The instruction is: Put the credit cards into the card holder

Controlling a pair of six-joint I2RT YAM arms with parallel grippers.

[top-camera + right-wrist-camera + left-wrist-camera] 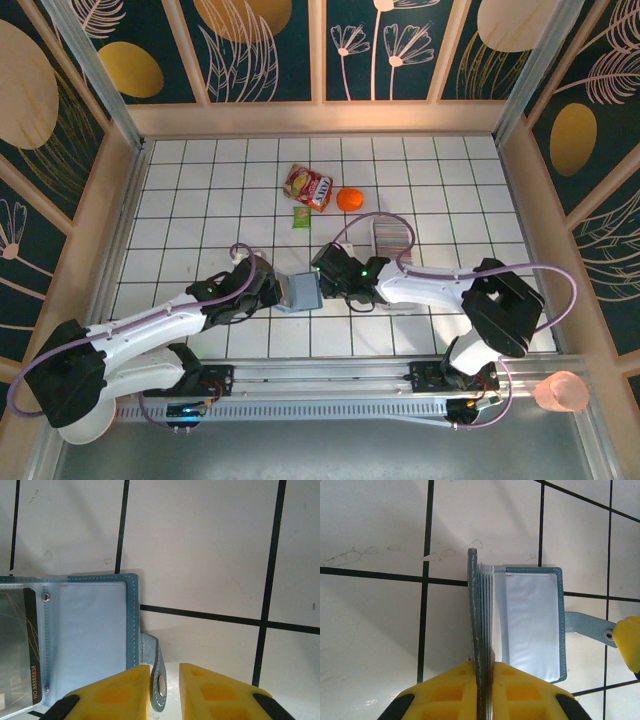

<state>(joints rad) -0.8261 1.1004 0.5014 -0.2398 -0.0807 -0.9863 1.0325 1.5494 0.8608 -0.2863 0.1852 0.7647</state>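
The teal-blue card holder point(300, 291) lies open on the white tiles between my two grippers. My left gripper point(272, 293) is shut on its upright cover and clear sleeves point(482, 630); the other flap point(532, 620) lies flat. My right gripper point(165, 685) is slightly open around the snap tab point(159, 680), which rests against the left finger with a gap to the right one. A dark card point(17, 650) sits in a sleeve. More credit cards point(390, 236) lie stacked in a clear tray behind the right arm.
A snack packet point(308, 186), an orange point(349, 199) and a small green packet point(300, 217) lie at the back centre. Wooden walls point(110, 200) border the tiled floor. A pink cup point(560, 392) stands outside at the front right.
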